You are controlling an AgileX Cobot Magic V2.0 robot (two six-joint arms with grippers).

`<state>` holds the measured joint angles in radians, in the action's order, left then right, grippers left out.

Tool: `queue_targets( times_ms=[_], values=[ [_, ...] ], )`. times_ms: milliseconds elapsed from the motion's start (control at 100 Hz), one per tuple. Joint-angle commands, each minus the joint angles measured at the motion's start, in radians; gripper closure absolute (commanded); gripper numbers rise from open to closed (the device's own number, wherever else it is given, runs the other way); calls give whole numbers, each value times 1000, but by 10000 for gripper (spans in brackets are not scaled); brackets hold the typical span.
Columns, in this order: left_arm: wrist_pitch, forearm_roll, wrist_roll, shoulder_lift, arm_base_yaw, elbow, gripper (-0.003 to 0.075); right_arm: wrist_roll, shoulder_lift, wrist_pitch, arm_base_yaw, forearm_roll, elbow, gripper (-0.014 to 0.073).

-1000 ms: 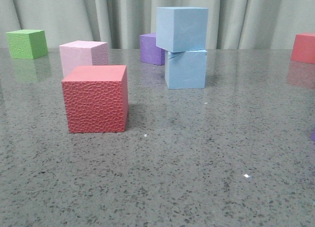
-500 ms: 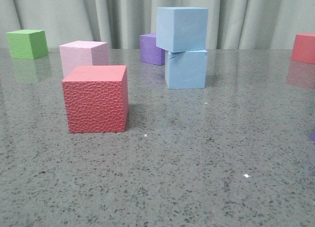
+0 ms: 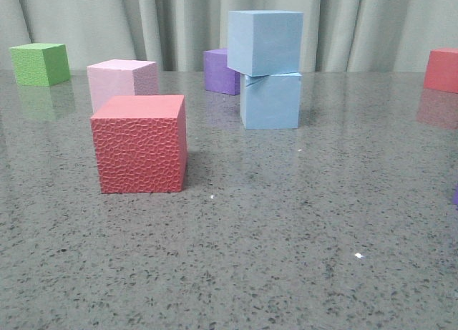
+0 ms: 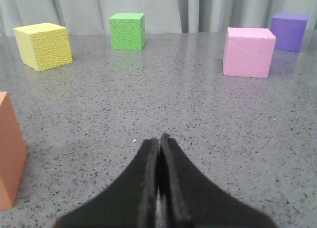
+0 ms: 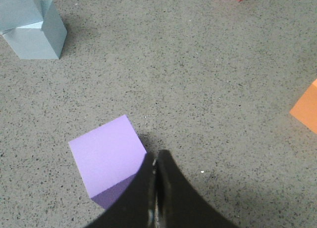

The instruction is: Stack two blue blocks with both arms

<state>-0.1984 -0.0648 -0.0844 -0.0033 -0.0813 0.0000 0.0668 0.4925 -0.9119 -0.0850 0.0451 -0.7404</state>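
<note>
Both tools, left [image 4: 159, 139] and right [image 5: 155, 156], sit low over the counter [image 3: 286, 222] closed and empty, while toward its far edge the upper blue block [image 3: 265, 42] rests skewed on the lower blue block [image 3: 270, 101]; stacking appears complete, so only confirming stability remains.

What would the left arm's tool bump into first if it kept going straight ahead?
Probably nothing nearby: the left tool points between the green cube and pink cube, toward the curtain.
</note>
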Motion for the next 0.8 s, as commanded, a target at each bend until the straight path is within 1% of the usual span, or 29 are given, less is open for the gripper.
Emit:
queue_targets(
  times_ms=[0, 440, 790],
  values=[
    [111, 1, 10, -32, 3, 24, 739, -10, 6, 69, 2, -5, -24, 662],
    [184, 4, 10, -32, 3, 41, 739, -10, 6, 69, 2, -5, -24, 662],
    [182, 5, 10, -32, 3, 41, 739, -10, 6, 69, 2, -5, -24, 662]
  ],
)
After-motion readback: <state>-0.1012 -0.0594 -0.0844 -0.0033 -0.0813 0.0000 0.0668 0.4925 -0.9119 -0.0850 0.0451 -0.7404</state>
